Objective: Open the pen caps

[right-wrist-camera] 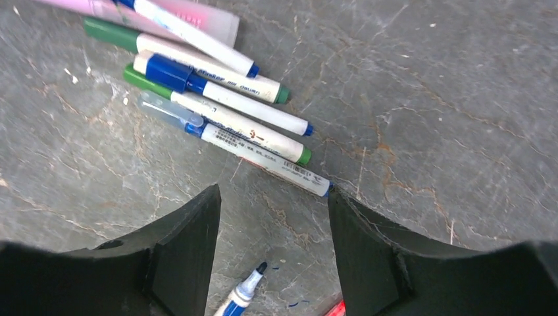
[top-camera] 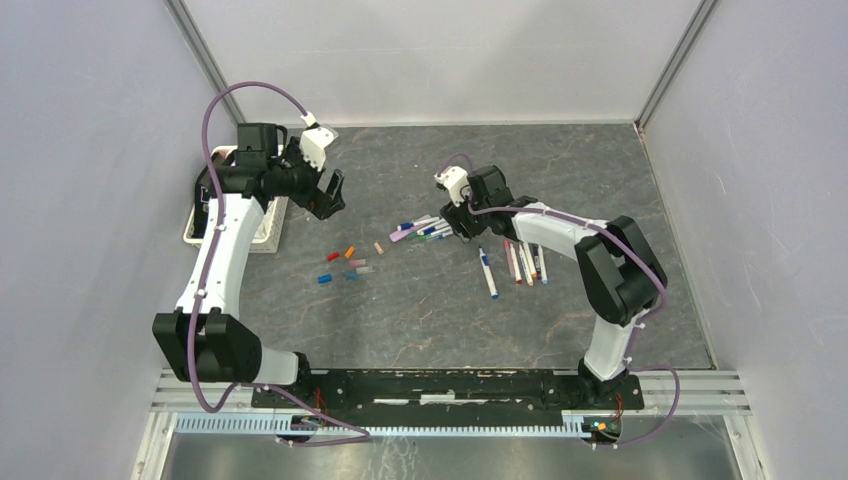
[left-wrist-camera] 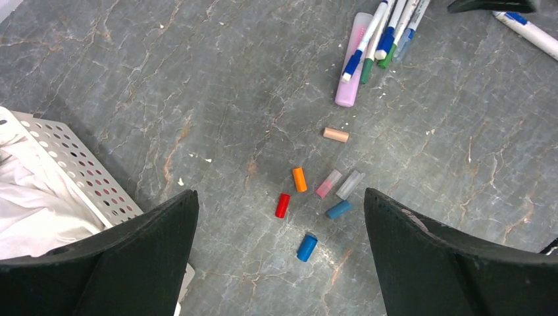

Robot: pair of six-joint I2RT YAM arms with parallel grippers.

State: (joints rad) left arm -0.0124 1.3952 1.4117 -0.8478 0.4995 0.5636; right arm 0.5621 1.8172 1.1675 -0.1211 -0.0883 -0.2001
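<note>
Several loose pen caps (left-wrist-camera: 299, 179) in orange, red, blue, pink and clear lie on the grey table, left of centre in the top view (top-camera: 340, 265). My left gripper (left-wrist-camera: 279, 193) hangs above them, open and empty (top-camera: 328, 195). A pile of capped pens (right-wrist-camera: 217, 99) lies mid-table (top-camera: 425, 228). My right gripper (right-wrist-camera: 273, 191) stands open just beside that pile (top-camera: 462, 228), holding nothing. An uncapped blue pen (right-wrist-camera: 247, 289) lies on the table below its jaws. More uncapped pens (top-camera: 525, 262) lie to the right.
A white perforated basket (top-camera: 232, 215) with white cloth in it stands at the left edge, close under my left arm (left-wrist-camera: 79, 171). Grey walls close in the table at the back and on both sides.
</note>
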